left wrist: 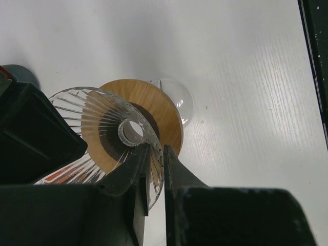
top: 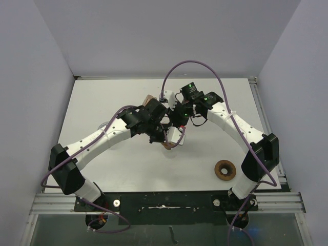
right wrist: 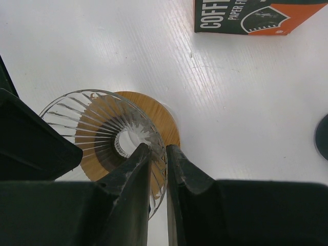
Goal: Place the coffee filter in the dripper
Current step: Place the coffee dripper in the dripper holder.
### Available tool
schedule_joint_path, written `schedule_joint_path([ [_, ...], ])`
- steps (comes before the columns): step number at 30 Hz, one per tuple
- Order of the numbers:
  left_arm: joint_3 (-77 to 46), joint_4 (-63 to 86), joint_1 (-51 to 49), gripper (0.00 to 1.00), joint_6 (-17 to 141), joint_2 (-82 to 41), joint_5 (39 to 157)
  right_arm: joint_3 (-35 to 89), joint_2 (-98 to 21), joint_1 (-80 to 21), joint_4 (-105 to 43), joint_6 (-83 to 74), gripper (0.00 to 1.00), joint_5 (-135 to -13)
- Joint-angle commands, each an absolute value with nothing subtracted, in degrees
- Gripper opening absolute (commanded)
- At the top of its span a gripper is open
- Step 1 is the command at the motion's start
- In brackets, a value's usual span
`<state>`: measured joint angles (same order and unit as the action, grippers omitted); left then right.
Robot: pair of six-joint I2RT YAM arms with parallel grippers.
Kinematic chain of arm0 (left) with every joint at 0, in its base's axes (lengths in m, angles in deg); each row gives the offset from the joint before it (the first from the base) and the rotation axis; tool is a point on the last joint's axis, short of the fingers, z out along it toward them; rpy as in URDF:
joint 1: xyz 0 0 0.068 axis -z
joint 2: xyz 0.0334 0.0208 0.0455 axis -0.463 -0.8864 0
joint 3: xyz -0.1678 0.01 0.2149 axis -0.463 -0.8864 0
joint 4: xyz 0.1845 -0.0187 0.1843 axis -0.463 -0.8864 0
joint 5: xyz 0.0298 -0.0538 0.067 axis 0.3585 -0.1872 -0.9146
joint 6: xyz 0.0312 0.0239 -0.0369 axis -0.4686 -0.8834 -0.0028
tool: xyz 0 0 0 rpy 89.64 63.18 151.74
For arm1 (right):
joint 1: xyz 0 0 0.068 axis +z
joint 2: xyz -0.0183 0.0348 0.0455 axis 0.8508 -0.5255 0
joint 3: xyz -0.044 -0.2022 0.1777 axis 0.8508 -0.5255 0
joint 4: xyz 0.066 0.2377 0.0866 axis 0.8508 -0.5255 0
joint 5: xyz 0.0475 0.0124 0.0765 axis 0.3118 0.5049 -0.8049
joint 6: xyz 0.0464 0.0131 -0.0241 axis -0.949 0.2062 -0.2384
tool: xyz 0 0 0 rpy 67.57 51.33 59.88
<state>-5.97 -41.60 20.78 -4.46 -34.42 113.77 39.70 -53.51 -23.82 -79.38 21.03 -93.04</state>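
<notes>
Right pincer [right wrist: 159,150] astride dripper [right wrist: 95,120] rim; box [right wrist: 246,18] cropped.

- dripper [left wrist: 102,120] held up over mid-table [top: 92,102]
- coffee filter box [right wrist: 241,15] lies on the table behind the dripper, apart from it
- wooden ring [top: 224,170] on the table front right, well apart from the dripper

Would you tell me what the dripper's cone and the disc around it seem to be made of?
Cone: clear, glossy glass or hard plastic; it is ribbed and the disc shows through it. Disc: wood or bamboo, matte, with fine straight grain.
</notes>
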Motion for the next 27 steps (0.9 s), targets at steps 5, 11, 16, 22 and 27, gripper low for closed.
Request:
schedule_joint_path([
  [5,-6.9,-45.9,19.1,0.03,-1.2,-38.5,112.0,34.5,-57.7,-24.3,-86.8,23.4,0.14,-84.5],
  [11,-7.2,-45.9,19.2,0.03,-1.2,-38.9,111.5,34.2,-57.6,-24.4,-86.7,23.4,0.14,-84.5],
  [16,-7.2,-46.2,19.1,0.03,-1.0,-39.5,111.4,34.0,-57.8,-24.5,-86.8,23.5,0.15,-84.6],
  [22,-6.5,-46.8,19.1,0.03,-1.0,-39.7,111.3,34.8,-57.7,-24.6,-87.1,23.5,0.15,-84.6],
  [27,-4.1,-47.2,19.1,0.03,-1.1,-39.2,110.5,37.7,-57.9,-25.0,-88.7,23.9,0.17,-85.4],
])
